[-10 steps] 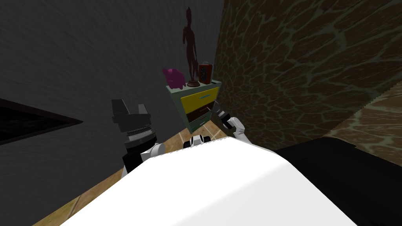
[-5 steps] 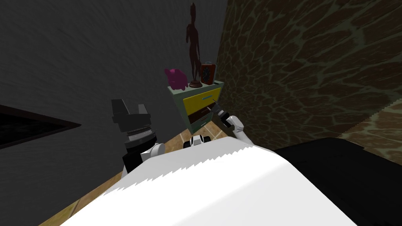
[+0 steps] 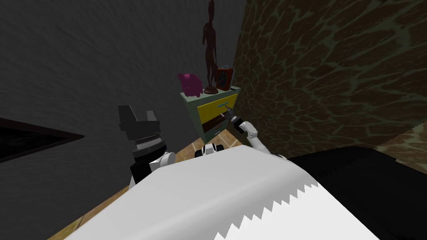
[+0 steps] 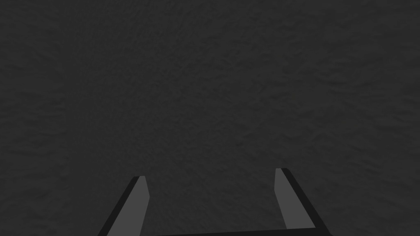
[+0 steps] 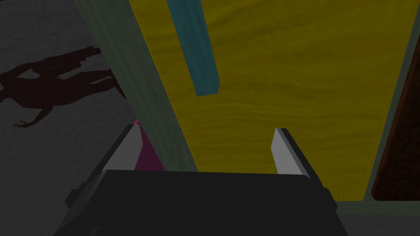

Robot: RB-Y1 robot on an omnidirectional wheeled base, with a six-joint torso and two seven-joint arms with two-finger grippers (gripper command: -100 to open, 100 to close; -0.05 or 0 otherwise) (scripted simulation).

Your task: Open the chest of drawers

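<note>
A small chest of drawers [image 3: 193, 112] with a grey-green frame stands in the corner. It has a yellow top drawer [image 3: 212, 109] with a teal bar handle [image 3: 220, 104] and a brown drawer [image 3: 212, 122] below it. My right gripper [image 3: 228, 110] is open at the yellow front, just below the handle. In the right wrist view the yellow drawer [image 5: 287, 82] is close ahead, and the teal handle [image 5: 192, 45] lies beyond my open gripper [image 5: 205, 141], outside the fingers. My left gripper [image 3: 138, 113] is raised and open [image 4: 211, 192] before a dark grey wall.
On the chest's top stand a pink piggy bank [image 3: 191, 84], a tall dark figurine [image 3: 209, 50] and a red clock [image 3: 223, 79]. A brown patterned wall [image 3: 333, 75] runs close on the right. A low black block [image 3: 358, 175] lies at lower right.
My right gripper has risen from the brown drawer to the yellow drawer, close under the teal handle. The head view has shifted slightly. The left arm has not moved.
</note>
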